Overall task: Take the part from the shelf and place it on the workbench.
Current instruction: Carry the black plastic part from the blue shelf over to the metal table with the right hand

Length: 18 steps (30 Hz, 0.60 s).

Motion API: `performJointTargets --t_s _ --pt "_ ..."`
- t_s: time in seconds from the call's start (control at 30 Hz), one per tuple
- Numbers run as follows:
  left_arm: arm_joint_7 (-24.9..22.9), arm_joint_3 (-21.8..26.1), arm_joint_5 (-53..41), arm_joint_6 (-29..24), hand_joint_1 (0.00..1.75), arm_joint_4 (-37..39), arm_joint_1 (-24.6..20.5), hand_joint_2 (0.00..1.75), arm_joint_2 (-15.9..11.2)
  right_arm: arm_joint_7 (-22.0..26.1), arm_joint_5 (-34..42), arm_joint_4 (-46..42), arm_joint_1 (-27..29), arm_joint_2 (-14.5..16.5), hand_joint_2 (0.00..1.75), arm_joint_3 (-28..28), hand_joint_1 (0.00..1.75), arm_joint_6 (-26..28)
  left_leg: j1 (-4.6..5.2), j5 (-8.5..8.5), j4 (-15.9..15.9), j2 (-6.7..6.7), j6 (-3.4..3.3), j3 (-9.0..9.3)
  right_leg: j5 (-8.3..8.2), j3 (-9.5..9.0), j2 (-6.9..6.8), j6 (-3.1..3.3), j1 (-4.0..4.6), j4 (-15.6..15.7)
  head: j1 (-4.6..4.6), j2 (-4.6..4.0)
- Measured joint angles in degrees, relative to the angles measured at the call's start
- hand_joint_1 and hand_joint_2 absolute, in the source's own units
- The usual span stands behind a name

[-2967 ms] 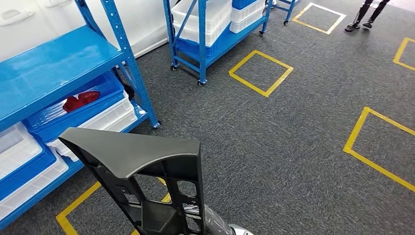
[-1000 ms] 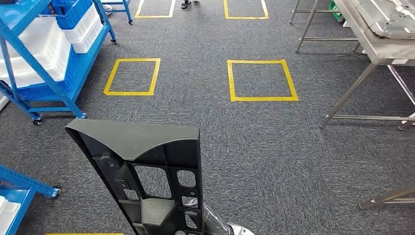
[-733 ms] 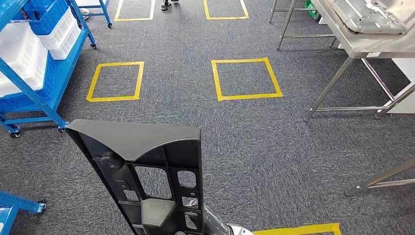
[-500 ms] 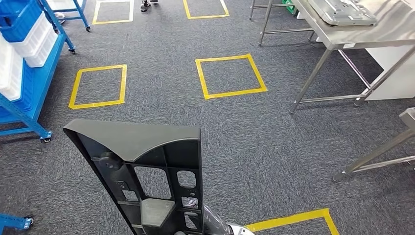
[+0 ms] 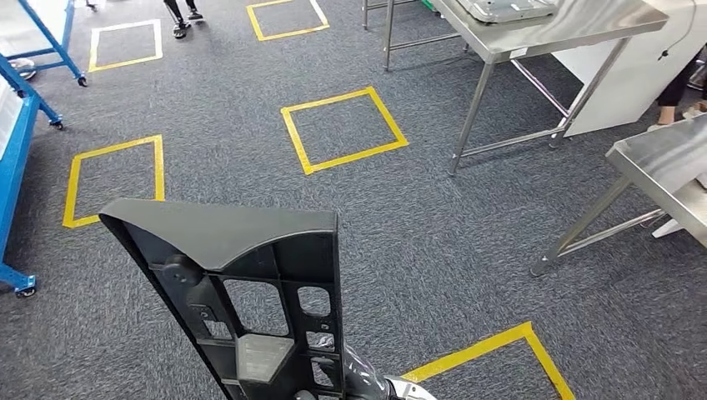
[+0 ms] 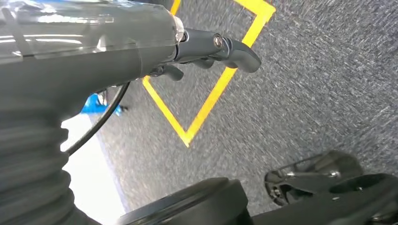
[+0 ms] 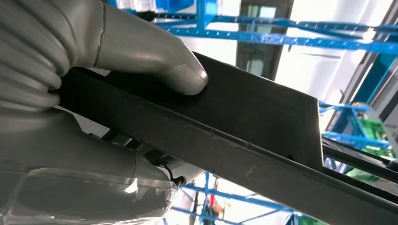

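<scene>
Since the earlier frames the whole scene is sliding leftward as the robot is turning: the blue shelf [image 5: 12, 158] is now showing at the far left edge and two steel benches are coming in on the right, while the part [image 5: 250, 292] is sitting in the same spot before the camera. In the head view the dark ribbed part is standing upright, carried high, probably to clear the floor on the way to the nearer bench [image 5: 667, 162].

In the left wrist view the left robot hand [image 6: 211, 49] is hanging over the carpet, grasping nothing, its fingers loosely curled.

In the right wrist view the right robot hand [image 7: 117, 61] is grasping the part [image 7: 263, 122], thumb pressing on its flat face to steady it.
</scene>
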<state>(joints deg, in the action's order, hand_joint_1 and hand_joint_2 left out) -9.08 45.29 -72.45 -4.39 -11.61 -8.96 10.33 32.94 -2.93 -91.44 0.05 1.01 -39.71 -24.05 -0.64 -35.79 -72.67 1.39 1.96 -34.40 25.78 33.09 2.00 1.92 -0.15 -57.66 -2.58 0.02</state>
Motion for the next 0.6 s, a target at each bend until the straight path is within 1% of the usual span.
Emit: performJointTargets --t_s 0.03,0.07,0.1,0.13,0.17,0.2,0.23,0.27,0.3,0.33,0.37,0.4,0.43,0.47,0.5,0.53,0.57,0.6 --pt "-0.8 0.0 -0.2 0.2 0.00 0.0 0.0 1.75 0.1 -0.2 -0.1 0.0 0.0 0.0 1.75 0.0 1.68 0.0 -0.05 2.03 2.5 -0.23 -0.12 1.20 0.04 -0.13 0.93 -0.06 -0.01 -0.1 0.00 0.00" --pt "-1.5 0.0 -0.3 0.3 0.00 0.0 0.0 1.75 0.1 -0.4 -0.2 0.0 0.0 0.0 1.75 0.0 1.68 -0.1 -0.14 4.35 6.4 -0.98 -0.26 2.84 0.11 -0.19 1.83 -0.19 -0.05 -0.2 0.00 0.00" --pt "-2.0 0.0 -0.4 0.5 0.00 0.0 0.1 1.75 0.2 -0.5 -0.2 0.0 0.0 0.0 1.75 0.0 1.68 -0.1 -0.24 6.09 10.0 -2.50 -0.37 4.21 0.13 -0.08 2.63 -0.42 -0.04 -0.4 0.01 -0.01" --pt "-2.3 0.0 -0.4 0.6 0.00 0.1 0.2 1.75 0.3 -0.7 -0.3 0.0 0.0 0.0 1.75 0.0 1.68 -0.1 -0.34 6.92 13.0 -3.91 -0.48 5.26 0.07 0.27 3.35 -0.75 -0.09 -0.7 0.01 -0.01" --pt "-2.7 0.0 -0.4 0.7 0.00 0.1 0.2 1.75 0.4 -0.8 -0.4 0.0 0.0 0.0 1.75 0.0 1.68 -0.1 -0.35 6.92 14.5 -4.97 -0.66 5.67 -0.10 0.76 3.92 -1.16 -0.17 -0.8 0.01 -0.01" --pt "-3.1 0.0 -0.4 0.9 0.00 0.2 0.0 1.75 0.5 -1.1 -0.4 0.0 0.0 0.0 1.75 0.0 1.68 0.0 -0.29 6.57 15.1 -5.41 -0.86 5.72 -0.37 1.23 4.48 -1.61 -0.26 -0.9 0.01 -0.01" --pt "-3.6 0.0 -0.3 1.3 0.00 0.2 -0.1 1.75 0.7 -1.3 -0.5 0.0 0.0 -0.1 1.75 0.0 1.68 0.0 -0.29 6.45 15.6 -4.92 -1.20 5.88 -0.64 1.57 5.06 -2.05 -0.33 -0.8 0.01 0.00" --pt "-4.3 0.0 -0.4 1.7 0.00 0.2 -0.2 1.75 1.0 -1.5 -0.5 0.0 0.1 -0.1 1.75 0.0 1.68 0.0 -0.32 6.61 15.8 -4.28 -1.58 5.98 -0.67 1.75 4.88 -2.36 -0.31 -0.8 0.01 0.00" --pt "-5.0 0.0 -0.4 2.2 0.00 0.2 -0.2 1.75 1.2 -1.6 -0.5 0.0 0.1 -0.2 1.75 0.0 1.68 0.0 -0.41 6.81 16.2 -3.61 -1.95 6.17 -0.25 2.10 3.94 -2.59 -0.20 -1.4 0.02 0.00" --pt "-5.7 0.0 -0.5 2.7 0.00 0.2 -0.3 1.75 1.3 -1.7 -0.5 -0.1 0.1 -0.3 1.75 0.0 1.68 0.1 -0.46 6.98 16.5 -2.84 -2.31 6.37 0.73 2.94 2.50 -2.75 -0.06 -3.1 0.02 0.00" --pt "-6.4 0.0 -0.6 3.2 0.00 0.2 -0.3 1.75 1.4 -1.9 -0.5 -0.1 0.1 -0.3 1.75 0.0 1.68 0.2 -0.37 7.05 16.6 -2.02 -2.53 6.50 2.25 4.37 0.68 -2.82 -0.05 -6.0 0.02 0.00" --pt "-7.0 0.0 -0.7 3.7 0.00 0.2 -0.3 1.75 1.4 -2.0 -0.5 -0.1 0.1 -0.4 1.75 0.0 1.68 0.3 -0.21 7.02 16.6 -1.21 -2.69 6.53 3.92 6.33 -0.62 -2.91 -0.08 -9.9 0.02 0.00" --pt "-7.6 0.0 -0.8 4.2 0.00 0.2 -0.3 1.75 1.4 -2.2 -0.5 -0.1 0.2 -0.4 1.75 0.0 1.68 0.4 -0.04 6.94 16.6 -0.40 -2.77 6.57 5.17 8.23 -1.30 -2.99 -0.17 -13.6 0.02 0.00" --pt "-8.1 0.0 -0.9 4.5 0.00 0.2 -0.4 1.75 1.4 -2.3 -0.5 0.0 0.3 -0.5 1.75 0.0 1.68 0.5 0.08 6.83 16.6 0.41 -2.82 6.65 5.55 9.48 -1.64 -3.01 -0.24 -16.0 0.02 -0.01" --pt "-8.5 0.0 -1.0 4.7 0.00 0.2 -0.4 1.75 1.5 -2.4 -0.5 0.0 0.4 -0.7 1.75 0.0 1.68 0.6 0.15 6.67 16.6 1.18 -2.82 6.81 4.87 9.64 -1.85 -2.99 -0.27 -16.2 0.02 -0.01" --pt "-8.9 0.0 -1.1 4.8 0.00 0.2 -0.4 1.75 1.5 -2.4 -0.5 0.0 0.4 -0.8 1.75 0.0 1.68 0.7 0.20 6.47 16.6 1.90 -2.79 7.07 3.15 8.43 -2.17 -2.89 -0.24 -13.8 0.02 -0.01" --pt "-9.2 0.0 -1.2 4.8 0.00 0.2 -0.4 1.75 1.5 -2.4 -0.5 0.0 0.4 -0.9 1.75 0.0 1.68 0.7 0.24 6.21 16.6 2.59 -2.72 7.41 1.13 6.32 -2.91 -2.68 -0.16 -9.7 0.02 -0.01" --pt "-9.3 0.0 -1.2 4.8 0.00 0.2 -0.3 1.75 1.5 -2.4 -0.4 0.1 0.3 -0.9 1.75 0.0 1.68 0.7 0.35 5.95 16.6 3.20 -2.57 7.68 -0.14 4.18 -4.10 -2.36 0.14 -5.8 0.03 0.00"
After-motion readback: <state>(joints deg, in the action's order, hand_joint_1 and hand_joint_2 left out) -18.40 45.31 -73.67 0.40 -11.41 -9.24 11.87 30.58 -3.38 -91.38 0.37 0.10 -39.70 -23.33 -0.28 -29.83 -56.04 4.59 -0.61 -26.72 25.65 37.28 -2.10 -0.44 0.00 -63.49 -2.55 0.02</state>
